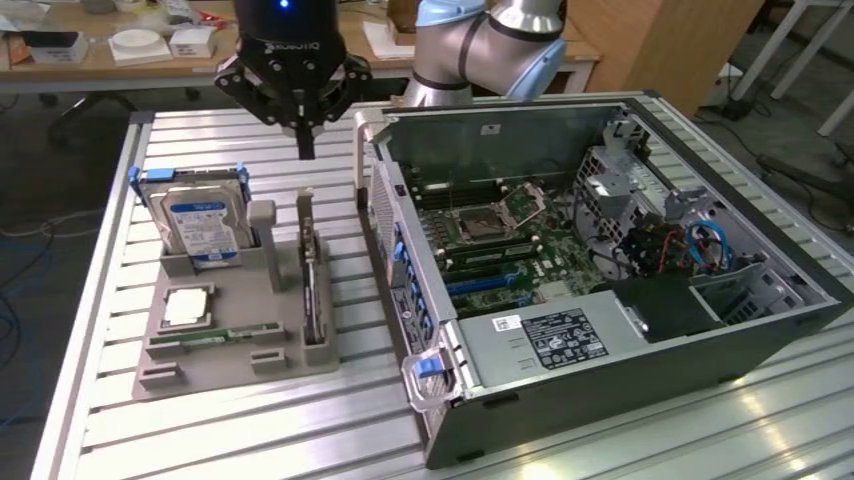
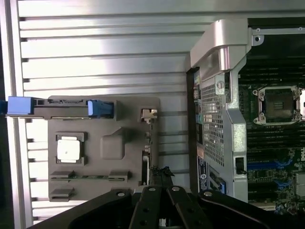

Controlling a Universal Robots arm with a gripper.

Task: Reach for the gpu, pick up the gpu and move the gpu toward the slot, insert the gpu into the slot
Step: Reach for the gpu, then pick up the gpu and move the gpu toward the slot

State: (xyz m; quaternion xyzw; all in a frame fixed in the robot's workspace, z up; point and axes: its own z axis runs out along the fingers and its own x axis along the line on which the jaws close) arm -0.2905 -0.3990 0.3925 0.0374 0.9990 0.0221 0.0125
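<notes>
The gpu [image 1: 312, 285] stands on its edge in a groove of the grey holder tray [image 1: 220, 375], with its silver bracket at the far end. From the wrist I see the gpu [image 2: 146, 164] edge-on as a thin dark strip. My gripper [image 1: 306, 145] hangs above the tray's far end, short of the card and apart from it. Its fingers are shut together with nothing between them, and my gripper [image 2: 160, 172] points down close to the card's edge. The slot [image 1: 483, 283] is one of the blue and black strips on the green motherboard inside the open case; the slot [image 2: 262, 165] lies beside the processor socket.
The tray also holds a silver hard drive [image 1: 198, 228] in a blue caddy, a square processor [image 1: 186, 305] and a slim memory stick [image 1: 214, 338]. The open computer case [image 1: 587, 350] stands on the slatted metal table [image 1: 267, 430], on the exterior view's right. Its raised side wall [image 1: 400, 260] stands between tray and motherboard.
</notes>
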